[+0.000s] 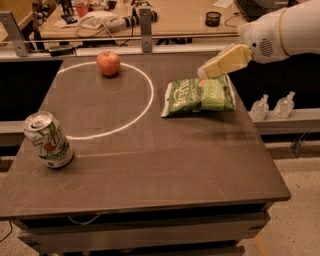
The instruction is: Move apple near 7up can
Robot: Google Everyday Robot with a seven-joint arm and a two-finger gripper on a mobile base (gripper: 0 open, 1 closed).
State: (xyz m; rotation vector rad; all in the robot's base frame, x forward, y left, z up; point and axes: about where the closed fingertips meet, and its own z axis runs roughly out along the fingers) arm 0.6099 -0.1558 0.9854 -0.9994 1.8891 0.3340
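Observation:
The red-orange apple [108, 63] sits at the far side of the dark table, inside the white ring. The white and green 7up can [48, 140] stands upright near the table's front left edge, far from the apple. My gripper [206, 71] reaches in from the upper right on a white arm, its pale yellow fingers hovering over the far end of the green crisp bag [199, 94]. It is well to the right of the apple and holds nothing that I can see.
A white ring [150, 97] is painted on the dark table [165, 165]. Two small clear bottles [272, 106] stand on a ledge right of the table. A cluttered desk [170, 15] lies behind a rail at the back.

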